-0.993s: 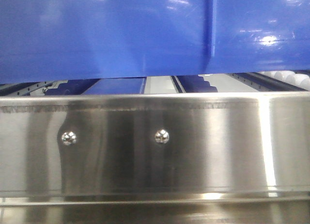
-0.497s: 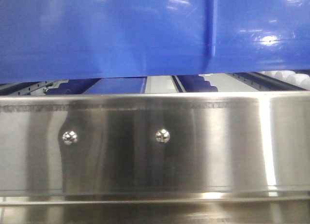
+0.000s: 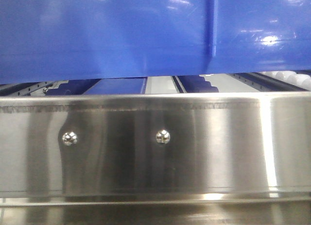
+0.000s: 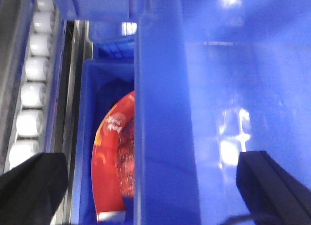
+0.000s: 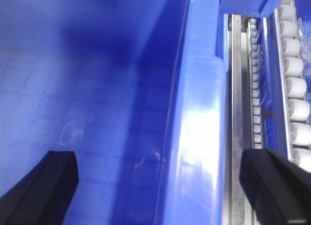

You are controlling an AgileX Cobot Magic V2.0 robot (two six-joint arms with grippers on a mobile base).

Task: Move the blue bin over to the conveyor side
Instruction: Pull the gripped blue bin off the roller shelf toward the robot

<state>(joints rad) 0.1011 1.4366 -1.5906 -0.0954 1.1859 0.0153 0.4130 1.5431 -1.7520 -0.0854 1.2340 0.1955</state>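
Note:
The blue bin (image 3: 146,35) fills the top of the front view, its lower edge hanging just above the steel rail. In the left wrist view my left gripper (image 4: 153,174) is open, its black fingers (image 4: 29,186) wide apart on either side of the blue bin's (image 4: 228,64) thick rim and not touching it. My right gripper (image 5: 158,176) is also open and straddles the opposite rim of the blue bin (image 5: 97,64), with one finger inside and the other finger (image 5: 277,186) outside. The conveyor side is in view.
A shiny stainless-steel rail (image 3: 155,152) with two screws spans the front. White rollers (image 4: 34,64) (image 5: 296,64) run along both outer sides of the bin. Below the left rim sits another blue container (image 4: 85,137) holding a red packet (image 4: 114,157).
The bin's lower edge sits at the same height in the front view. Nothing has visibly moved.

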